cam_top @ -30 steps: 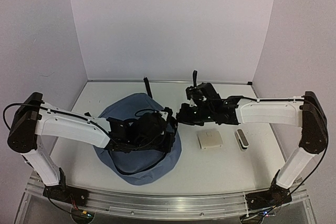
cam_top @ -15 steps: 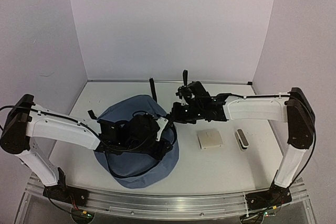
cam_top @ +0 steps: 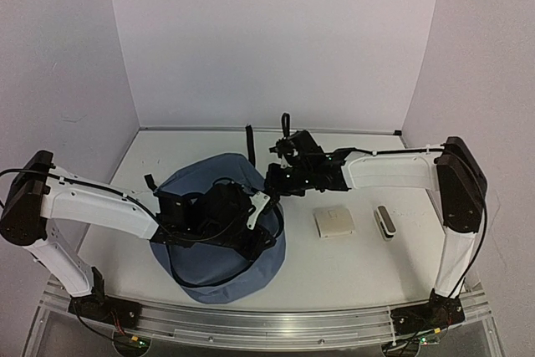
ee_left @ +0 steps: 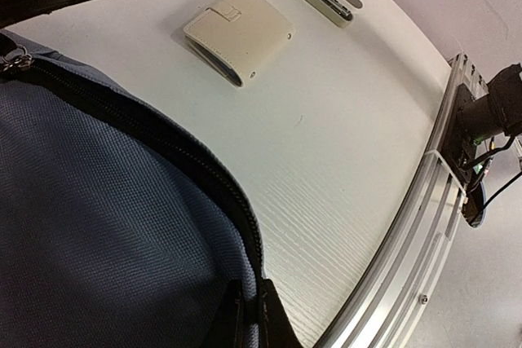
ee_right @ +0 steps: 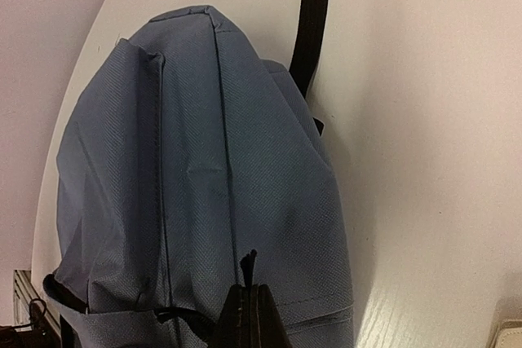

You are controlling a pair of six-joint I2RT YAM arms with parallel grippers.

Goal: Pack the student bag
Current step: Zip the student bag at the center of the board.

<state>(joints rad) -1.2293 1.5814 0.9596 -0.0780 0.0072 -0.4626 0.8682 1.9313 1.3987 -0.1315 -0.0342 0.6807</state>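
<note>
Left gripper: we see it clamping the bag, near edge.
Right gripper: pinching its zipper pull.
Axis: near-far.

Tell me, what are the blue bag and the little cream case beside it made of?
The student bag looks like matte woven fabric, perhaps nylon or polyester: fine weave grain and stitched seams show. The cream case looks like smooth leather or imitation leather, with a folded flap.
</note>
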